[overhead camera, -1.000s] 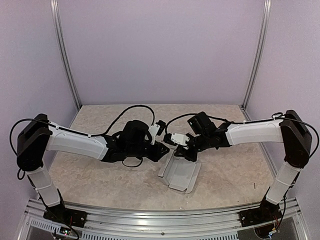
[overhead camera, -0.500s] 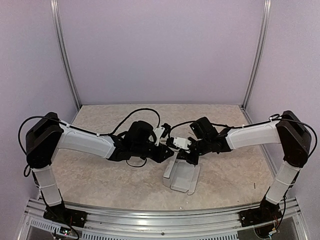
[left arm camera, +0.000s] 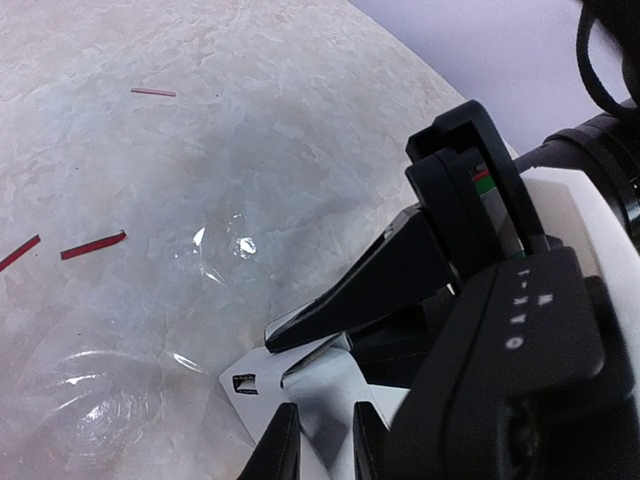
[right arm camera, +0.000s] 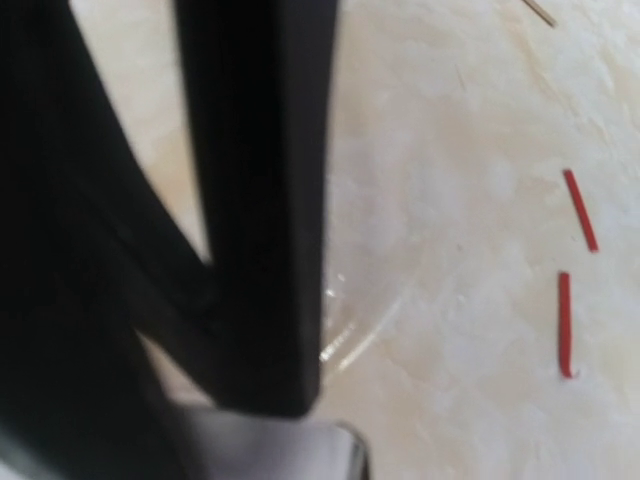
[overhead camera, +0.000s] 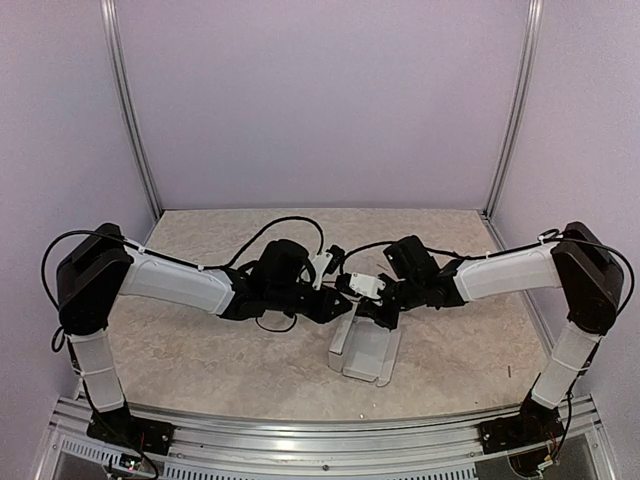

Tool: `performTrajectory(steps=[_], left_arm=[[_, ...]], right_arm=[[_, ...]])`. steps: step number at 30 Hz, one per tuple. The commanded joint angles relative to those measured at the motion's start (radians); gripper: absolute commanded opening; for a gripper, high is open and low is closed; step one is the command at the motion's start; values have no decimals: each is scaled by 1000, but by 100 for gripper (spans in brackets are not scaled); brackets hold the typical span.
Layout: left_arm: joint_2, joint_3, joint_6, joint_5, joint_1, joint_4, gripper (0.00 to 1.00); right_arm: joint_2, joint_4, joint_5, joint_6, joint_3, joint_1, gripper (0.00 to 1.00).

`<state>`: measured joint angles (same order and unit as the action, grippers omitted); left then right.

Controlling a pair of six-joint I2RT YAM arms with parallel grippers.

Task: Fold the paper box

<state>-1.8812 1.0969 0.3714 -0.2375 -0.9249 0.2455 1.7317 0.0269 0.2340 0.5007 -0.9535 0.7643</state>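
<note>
Two grippers, one edge: left gripper (left arm camera: pixel 322 428) pinches the paper box (left arm camera: pixel 300 387) flap between its fingers, right gripper (left arm camera: pixel 285 345) is part open at it just beyond them (steadying the card for creasing, I'd judge).

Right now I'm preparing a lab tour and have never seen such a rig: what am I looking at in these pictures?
Two robot arms, the left arm and the right arm, are bolted at the near edge of a table. One picture looks down from above and behind them. The other two come from cameras on their wrists. On the table lies the paper box, a pale card blank, its far edge between the arms. The right end effector looks part open at that edge. The left end effector has card between its fingertips, but I cannot tell whether it grips. Red scraps lie nearby.
</note>
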Motion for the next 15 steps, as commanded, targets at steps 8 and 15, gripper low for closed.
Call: performTrajectory(steps=[8,15], left_arm=[[-93,86,50,89,11,-24,18],[-58,53,45,90,11,-24,17]], right_arm=[[-6,-10,-13,32,38,1,14],[-60,72,-14,11,-6,-44,21]])
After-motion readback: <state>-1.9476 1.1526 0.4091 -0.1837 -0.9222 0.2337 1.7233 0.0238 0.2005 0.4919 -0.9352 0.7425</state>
